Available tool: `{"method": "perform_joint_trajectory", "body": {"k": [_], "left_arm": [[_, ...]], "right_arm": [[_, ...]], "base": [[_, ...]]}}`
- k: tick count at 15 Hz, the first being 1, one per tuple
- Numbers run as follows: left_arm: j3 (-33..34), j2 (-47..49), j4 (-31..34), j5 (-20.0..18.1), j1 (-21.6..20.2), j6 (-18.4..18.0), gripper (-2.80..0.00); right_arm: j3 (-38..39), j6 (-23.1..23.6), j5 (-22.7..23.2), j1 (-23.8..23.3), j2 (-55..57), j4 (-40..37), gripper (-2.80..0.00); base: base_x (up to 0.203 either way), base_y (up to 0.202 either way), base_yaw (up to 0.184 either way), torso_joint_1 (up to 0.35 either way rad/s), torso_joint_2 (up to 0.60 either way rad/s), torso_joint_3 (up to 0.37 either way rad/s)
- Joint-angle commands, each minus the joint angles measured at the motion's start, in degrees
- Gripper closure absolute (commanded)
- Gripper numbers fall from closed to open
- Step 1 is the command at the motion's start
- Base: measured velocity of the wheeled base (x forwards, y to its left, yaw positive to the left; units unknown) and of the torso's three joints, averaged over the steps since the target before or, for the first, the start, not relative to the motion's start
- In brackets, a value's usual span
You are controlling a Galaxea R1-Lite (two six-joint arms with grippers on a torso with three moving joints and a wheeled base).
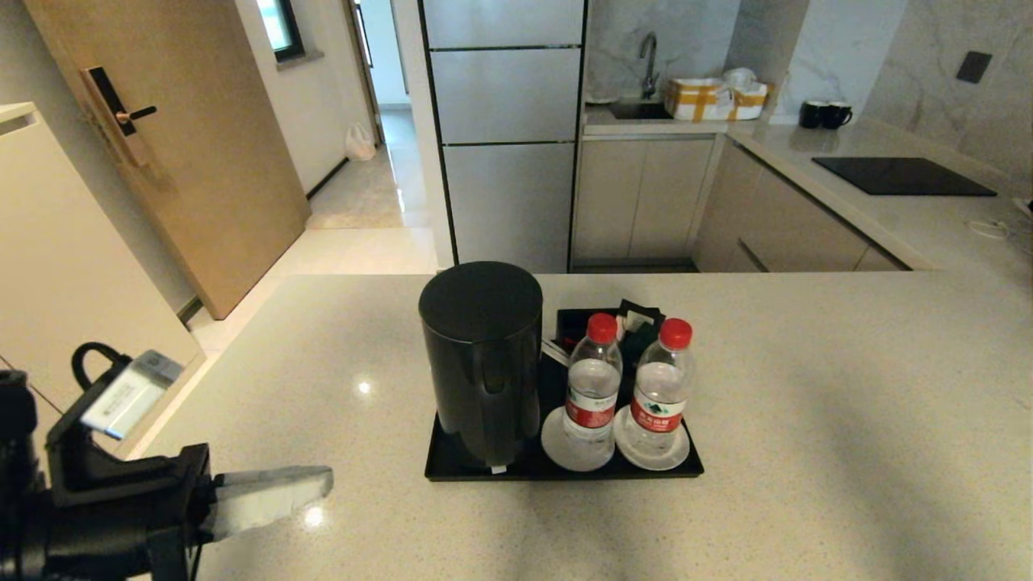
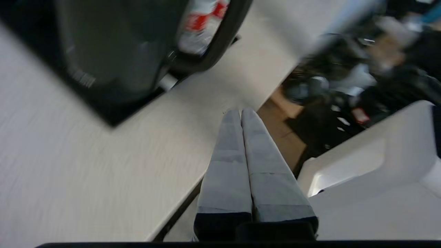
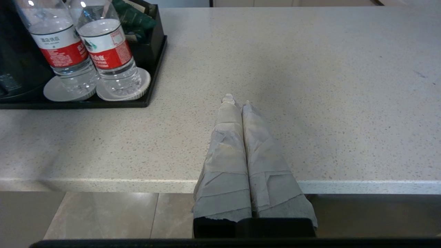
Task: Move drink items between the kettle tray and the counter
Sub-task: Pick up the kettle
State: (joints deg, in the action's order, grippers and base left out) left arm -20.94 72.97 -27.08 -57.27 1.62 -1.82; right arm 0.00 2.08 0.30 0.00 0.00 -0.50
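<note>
Kitchen setting: a pale speckled counter fills the foreground, with a second counter carrying a black cooktop and two black mugs behind it. Left gripper hangs low over the counter's near left corner, its taped fingers pressed together with nothing between them, tips pointing toward the tray and well apart from it. Right gripper is likewise closed and empty, poised above the counter's near edge on bare stone, to the right of the tray and well clear of it; it does not appear in the head view. Kettle tray sits mid-counter. The kettle stands upright on the tray's left part. Two water bottles, red-capped, stand upright side by side just right of the kettle, each on a white saucer. Behind the bottles sits a small black box of sachets, touching the tray's rear area.
</note>
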Motion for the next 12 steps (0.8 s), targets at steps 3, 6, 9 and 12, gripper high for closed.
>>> {"method": "perform_joint_trajectory", "body": {"k": [3,6,9,12], "left_arm": [[-0.19,9.93,-4.70,-8.22,0.07,-6.79,-2.80],[-0.96,18.73,-9.05,-8.88,0.67,-15.93,-2.80],[-0.98,21.39,-18.12,-9.09,4.73,-17.28,-2.80],[-3.42,26.37,-24.27,-4.19,11.13,-16.86,-2.80]], "right_arm": [[0.00,0.02,0.05,0.00,0.00,0.06,0.00],[0.00,0.02,0.11,0.00,0.00,-0.03,0.00],[0.00,0.02,0.05,0.00,0.00,-0.03,0.00],[0.00,0.02,0.05,0.00,0.00,0.06,0.00]], "base": [[0.000,0.000,0.000,0.000,0.00,0.000],[0.000,0.000,0.000,0.000,0.00,0.000],[0.000,0.000,0.000,0.000,0.00,0.000],[0.000,0.000,0.000,0.000,0.00,0.000]]}}
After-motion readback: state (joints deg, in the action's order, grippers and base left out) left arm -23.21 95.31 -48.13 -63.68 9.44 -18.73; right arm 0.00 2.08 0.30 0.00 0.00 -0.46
